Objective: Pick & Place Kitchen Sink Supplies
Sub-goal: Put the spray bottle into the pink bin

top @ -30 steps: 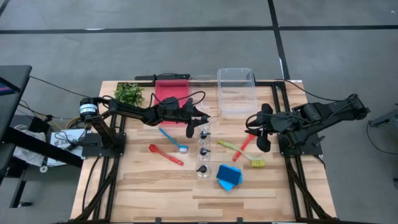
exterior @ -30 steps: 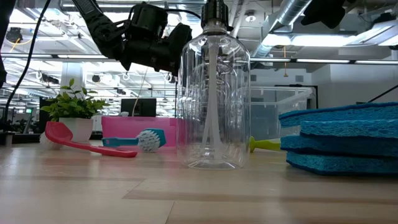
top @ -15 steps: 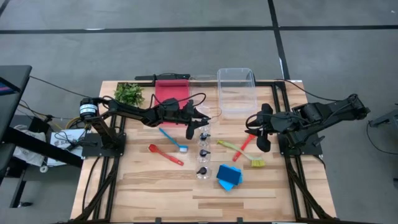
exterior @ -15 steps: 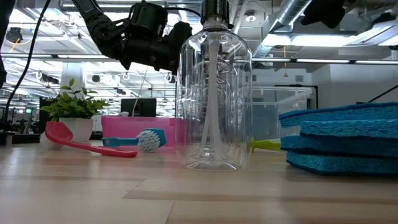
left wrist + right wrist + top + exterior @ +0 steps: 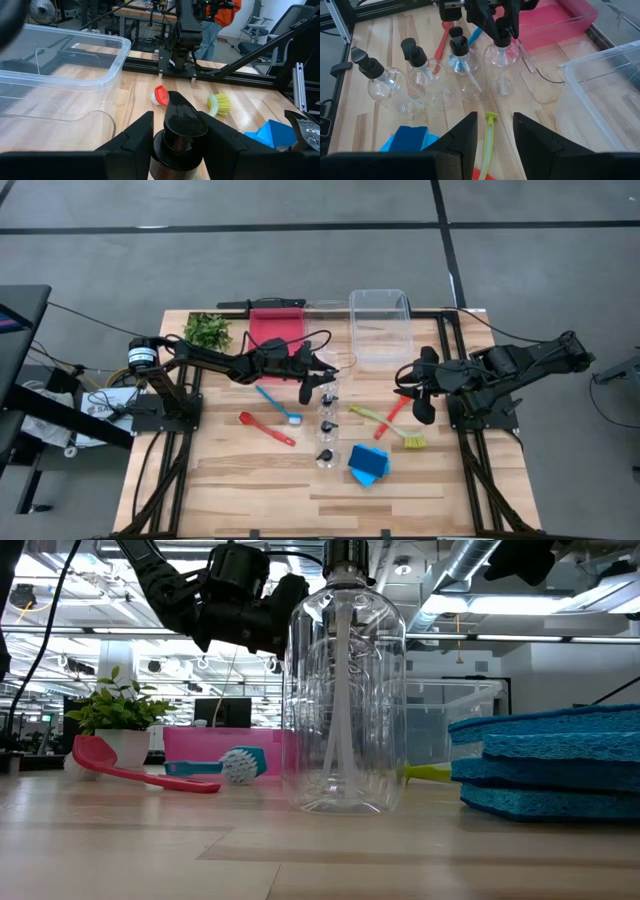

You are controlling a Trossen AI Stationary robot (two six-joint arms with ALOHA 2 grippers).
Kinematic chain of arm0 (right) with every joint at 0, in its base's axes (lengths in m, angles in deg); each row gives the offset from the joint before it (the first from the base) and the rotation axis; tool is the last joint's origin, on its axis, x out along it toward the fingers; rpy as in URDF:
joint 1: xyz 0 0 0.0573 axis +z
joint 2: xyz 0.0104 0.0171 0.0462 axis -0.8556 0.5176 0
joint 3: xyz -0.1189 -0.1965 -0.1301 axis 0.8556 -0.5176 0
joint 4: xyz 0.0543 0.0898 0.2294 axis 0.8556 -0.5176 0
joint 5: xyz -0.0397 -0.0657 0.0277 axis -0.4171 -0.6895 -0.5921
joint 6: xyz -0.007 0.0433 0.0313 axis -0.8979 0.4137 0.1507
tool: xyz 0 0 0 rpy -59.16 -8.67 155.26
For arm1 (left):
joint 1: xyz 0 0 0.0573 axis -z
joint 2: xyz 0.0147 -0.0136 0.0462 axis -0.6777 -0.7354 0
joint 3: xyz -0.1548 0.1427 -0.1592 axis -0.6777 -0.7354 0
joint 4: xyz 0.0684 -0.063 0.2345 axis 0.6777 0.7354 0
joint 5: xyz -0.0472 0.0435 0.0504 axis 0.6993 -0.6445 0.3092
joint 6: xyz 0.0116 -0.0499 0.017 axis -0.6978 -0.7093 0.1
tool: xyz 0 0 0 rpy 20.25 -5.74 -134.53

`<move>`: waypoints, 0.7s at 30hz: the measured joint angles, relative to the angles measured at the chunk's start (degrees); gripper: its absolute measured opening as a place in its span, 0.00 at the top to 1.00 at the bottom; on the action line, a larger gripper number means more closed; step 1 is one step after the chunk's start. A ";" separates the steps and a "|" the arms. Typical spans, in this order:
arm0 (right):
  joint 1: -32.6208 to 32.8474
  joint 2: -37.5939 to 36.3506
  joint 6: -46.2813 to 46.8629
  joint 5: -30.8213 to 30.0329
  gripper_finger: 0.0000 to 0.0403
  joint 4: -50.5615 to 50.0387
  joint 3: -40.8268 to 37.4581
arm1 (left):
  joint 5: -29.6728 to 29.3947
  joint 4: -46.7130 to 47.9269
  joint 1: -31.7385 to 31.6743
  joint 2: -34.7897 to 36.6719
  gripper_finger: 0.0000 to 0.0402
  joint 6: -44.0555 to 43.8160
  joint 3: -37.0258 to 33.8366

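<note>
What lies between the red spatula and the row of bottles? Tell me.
In the high view, the blue brush lies between the red spatula and the bottle row.

Four clear bottles (image 5: 502, 62) are topped with black caps (image 5: 184, 120). Blue sponges (image 5: 367, 464) are seen at 5 o'clock of the pale wood-grain table (image 5: 250, 480). A red spoon (image 5: 266, 428), a blue-and-white brush (image 5: 279, 405) and a yellow-green brush (image 5: 388, 427) are shown.

The left end effector (image 5: 177, 137) reached toward mid-surface, its fingers (image 5: 131, 137) closed on a bottle neck. The right end effector (image 5: 492, 132) hovered, fingers parted.
</note>
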 joint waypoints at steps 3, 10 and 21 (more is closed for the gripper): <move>-0.02 0.00 0.02 0.00 0.70 0.00 0.00 | -0.02 -0.07 0.00 0.00 0.65 0.00 0.00; -0.01 0.00 0.05 0.00 0.70 0.00 0.01 | 0.00 -0.20 0.00 0.00 0.66 0.00 0.00; -0.01 0.00 0.15 0.00 0.70 0.00 0.01 | 0.00 -0.68 0.00 0.00 0.66 0.02 0.00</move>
